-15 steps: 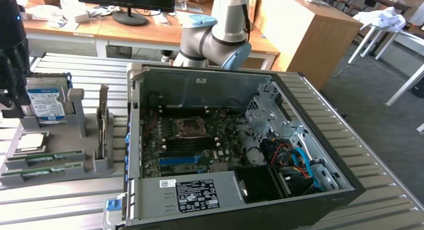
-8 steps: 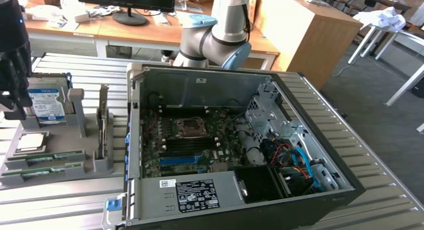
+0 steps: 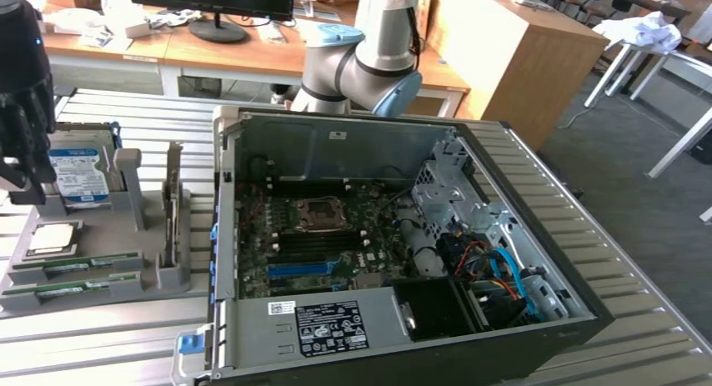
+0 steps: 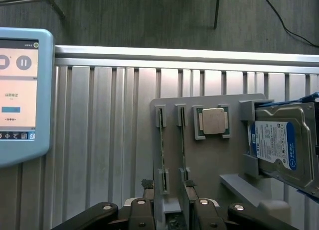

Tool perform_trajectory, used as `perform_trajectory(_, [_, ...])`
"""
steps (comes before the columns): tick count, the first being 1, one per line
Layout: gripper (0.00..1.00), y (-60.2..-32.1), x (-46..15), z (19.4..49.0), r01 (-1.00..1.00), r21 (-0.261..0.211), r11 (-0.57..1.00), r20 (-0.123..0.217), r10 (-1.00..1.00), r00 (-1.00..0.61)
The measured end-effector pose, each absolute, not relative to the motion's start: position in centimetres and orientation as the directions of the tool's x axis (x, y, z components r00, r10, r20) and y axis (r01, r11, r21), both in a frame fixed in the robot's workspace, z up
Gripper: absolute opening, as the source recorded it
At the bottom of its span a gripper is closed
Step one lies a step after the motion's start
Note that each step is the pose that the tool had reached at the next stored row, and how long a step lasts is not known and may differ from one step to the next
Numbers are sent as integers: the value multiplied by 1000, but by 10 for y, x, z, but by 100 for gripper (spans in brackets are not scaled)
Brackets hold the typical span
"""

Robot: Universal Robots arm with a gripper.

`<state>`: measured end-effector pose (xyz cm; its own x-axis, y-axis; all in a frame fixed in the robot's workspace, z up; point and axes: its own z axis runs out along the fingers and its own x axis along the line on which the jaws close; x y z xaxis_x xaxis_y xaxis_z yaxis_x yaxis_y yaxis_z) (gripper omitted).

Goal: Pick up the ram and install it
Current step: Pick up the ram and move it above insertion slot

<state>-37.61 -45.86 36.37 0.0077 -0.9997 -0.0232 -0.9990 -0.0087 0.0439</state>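
Note:
Two green ram sticks (image 3: 78, 263) lie side by side in the slots of a grey holder tray (image 3: 145, 278) at the exterior view's left. In the wrist view both rams stand edge-on, one (image 4: 162, 150) beside the other (image 4: 182, 145). My black gripper (image 3: 20, 182) hangs above the tray, in line with the rams. Its fingers (image 4: 144, 210) are open in the wrist view, and the gripper (image 4: 171, 212) holds nothing. The open computer case (image 3: 333, 144) shows its motherboard with dark memory slots (image 3: 300, 251).
On the tray there is also a silver hard drive with a blue-and-white label (image 4: 276, 145) and a square silver processor (image 4: 213, 121). A touchscreen pendant (image 4: 20, 95) rests beside the tray on the slatted metal table (image 4: 99, 140). The arm's base (image 3: 356, 61) rises behind the case.

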Motion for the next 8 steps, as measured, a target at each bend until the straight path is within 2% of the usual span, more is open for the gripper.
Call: perform_trajectory(8, [36, -459, -375, 359, -999, 44, -9, -23, -1000, 8])
